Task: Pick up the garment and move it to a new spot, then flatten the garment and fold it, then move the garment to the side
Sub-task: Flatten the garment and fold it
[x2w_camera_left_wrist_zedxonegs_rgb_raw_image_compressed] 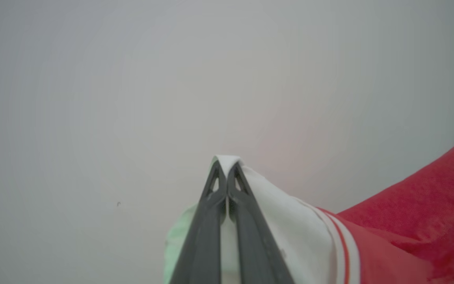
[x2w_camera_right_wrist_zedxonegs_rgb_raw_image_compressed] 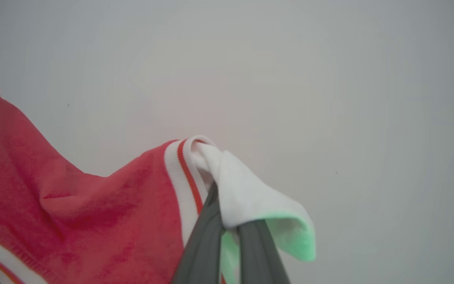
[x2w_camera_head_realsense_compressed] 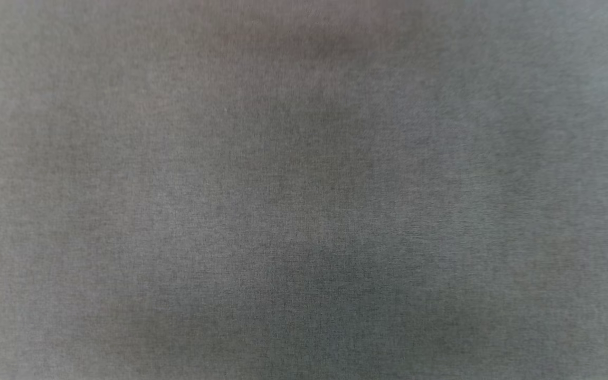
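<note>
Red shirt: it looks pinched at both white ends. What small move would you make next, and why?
Probably ease the two tools apart to draw the garment taut before laying it down. The left tool and right tool are each shut on a white sleeve end, and the red cloth trailing from them sags in loose folds, so it would likely land wrinkled.

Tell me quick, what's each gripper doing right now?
Left gripper: closed, pinching a white end of the red shirt.
Right gripper: closed, holding white cloth beside the red shirt's striped trim.
</note>
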Robot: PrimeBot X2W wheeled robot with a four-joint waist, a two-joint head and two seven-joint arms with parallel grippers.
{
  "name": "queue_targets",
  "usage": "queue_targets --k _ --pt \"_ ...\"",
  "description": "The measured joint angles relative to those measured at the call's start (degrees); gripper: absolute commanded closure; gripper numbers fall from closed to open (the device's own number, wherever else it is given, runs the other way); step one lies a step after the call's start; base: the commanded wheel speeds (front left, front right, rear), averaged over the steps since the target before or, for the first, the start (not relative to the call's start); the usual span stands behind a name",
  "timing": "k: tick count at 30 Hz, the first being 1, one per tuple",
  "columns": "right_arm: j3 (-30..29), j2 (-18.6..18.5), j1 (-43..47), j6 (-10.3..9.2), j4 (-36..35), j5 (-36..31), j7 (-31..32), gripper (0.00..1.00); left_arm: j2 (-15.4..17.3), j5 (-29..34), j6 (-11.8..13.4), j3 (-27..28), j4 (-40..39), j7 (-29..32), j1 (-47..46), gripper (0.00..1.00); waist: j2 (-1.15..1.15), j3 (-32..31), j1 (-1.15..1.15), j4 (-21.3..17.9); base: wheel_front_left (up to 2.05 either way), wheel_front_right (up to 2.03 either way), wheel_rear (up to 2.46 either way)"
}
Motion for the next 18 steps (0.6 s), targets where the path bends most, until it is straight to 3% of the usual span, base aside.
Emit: queue_targets --k 5,9,14,18 --pt "2.60 1.56 -1.36 0.01 7.45 -1.60 -2.50 1.00 -0.96 -0.03 -0.65 -1.94 6.04 -5.86 -0.02 1.00 0.00 3.28 0.00 1.02 0.00 0.00 0.00" --pt "5.58 2.46 0.18 0.01 12.66 -0.81 -1.32 1.00 -1.99 -1.13 -0.90 -3.49 12.13 -6.66 2.67 1.00 0.00 4.61 0.00 1.76 0.00 0.00 0.00" --pt "9.50 2.97 4.74 0.01 15.14 4.14 1.56 1.00 -3.18 -4.61 -0.90 -6.91 15.74 -3.96 7.11 1.00 0.00 3.86 0.00 2.12 0.00 0.00 0.00" --pt "12.68 2.19 8.93 0.01 14.24 10.03 5.52 1.00 -3.11 -9.77 -0.98 -9.68 15.60 2.27 11.72 1.00 0.00 1.86 0.00 2.21 0.00 0.00 0.00"
